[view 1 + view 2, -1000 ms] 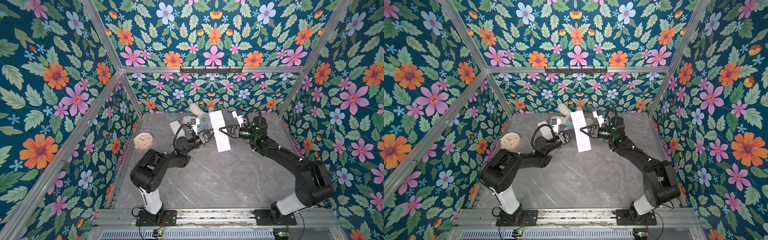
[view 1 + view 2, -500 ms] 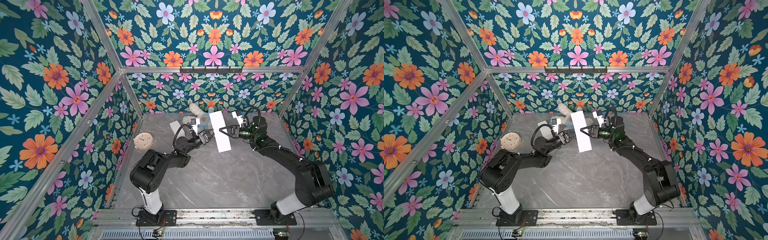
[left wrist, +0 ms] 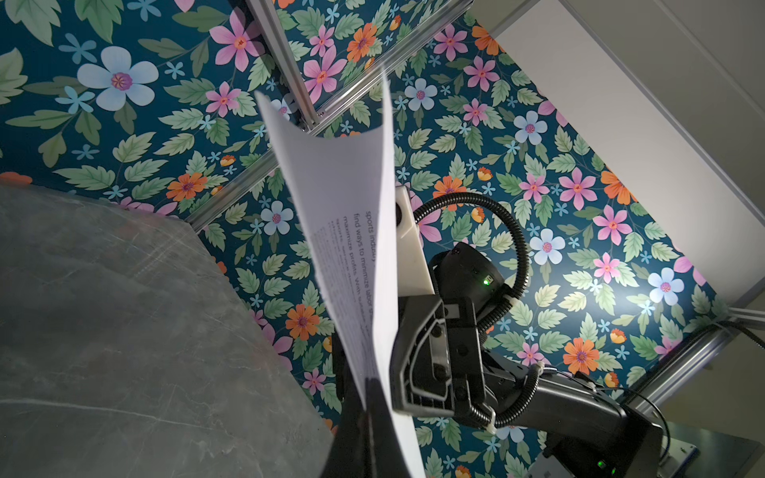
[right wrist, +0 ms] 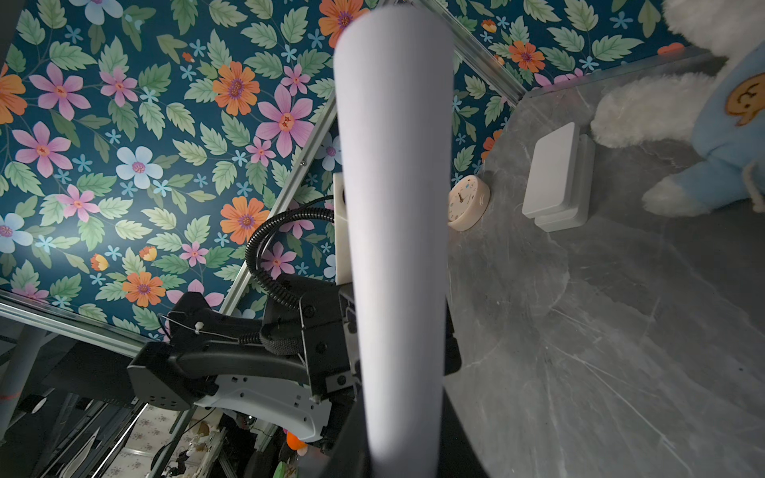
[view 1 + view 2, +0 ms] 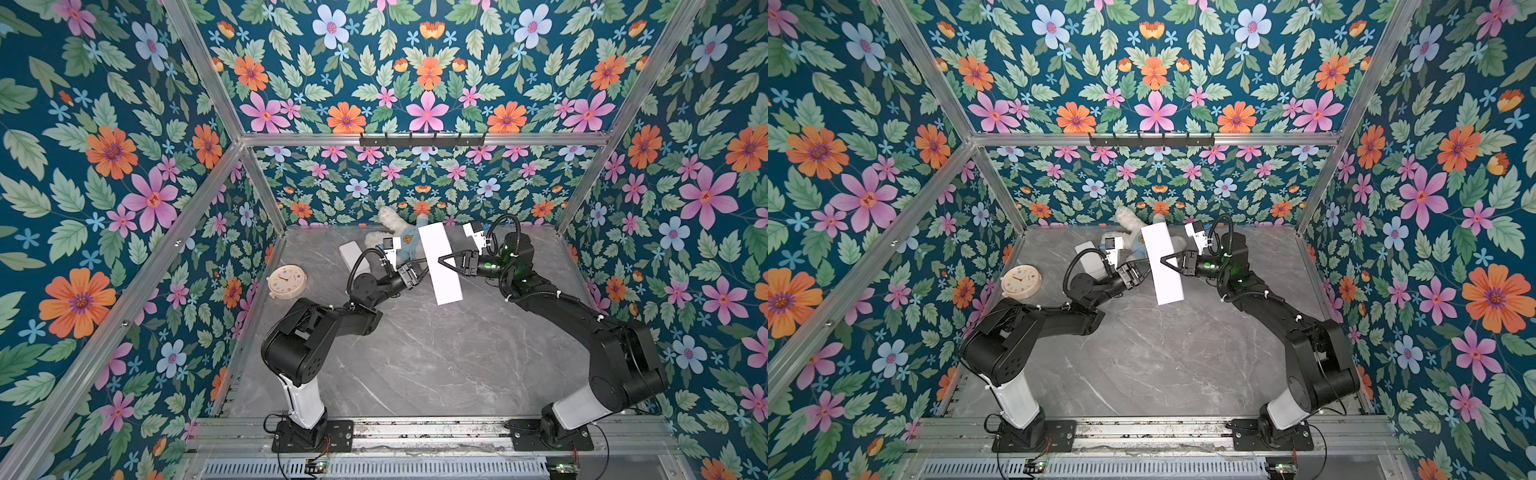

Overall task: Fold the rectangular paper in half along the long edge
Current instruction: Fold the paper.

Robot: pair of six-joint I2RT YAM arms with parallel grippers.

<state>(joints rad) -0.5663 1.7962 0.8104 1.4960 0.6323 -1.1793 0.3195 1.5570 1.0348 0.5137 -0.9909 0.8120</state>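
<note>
- The thin white rectangular paper [image 5: 440,266] hangs in the air over the far middle of the grey marble-pattern tabletop [image 5: 415,353], between the two grippers. It partly covers the white plush toy in light blue clothes [image 5: 397,241] behind it.
- Compared with the top views of a second ago, almost nothing has moved: the paper and both arms stay in the same place.
- The one small change is at the right gripper [image 5: 442,260]: its jaws seem to come slowly nearer to each other. In the top views this is too small to see.
- In the right wrist view the paper [image 4: 397,207] is bent into a round loop, and the jaws stand on both sides of this bend. I cannot tell if they press it already.
- The left gripper [image 3: 368,385] is clamped on the paper [image 3: 352,248] where the two layers meet; the printed text is on the inner face.
- My judgement: the halves are brought together but the bend is still round, so no sharp crease exists yet. Flattening it remains, and uneven pressing could skew the fold.
- The round cream clock [image 5: 286,282] and the thick white rounded-corner box [image 5: 351,253] lie well apart, untouched.
</note>
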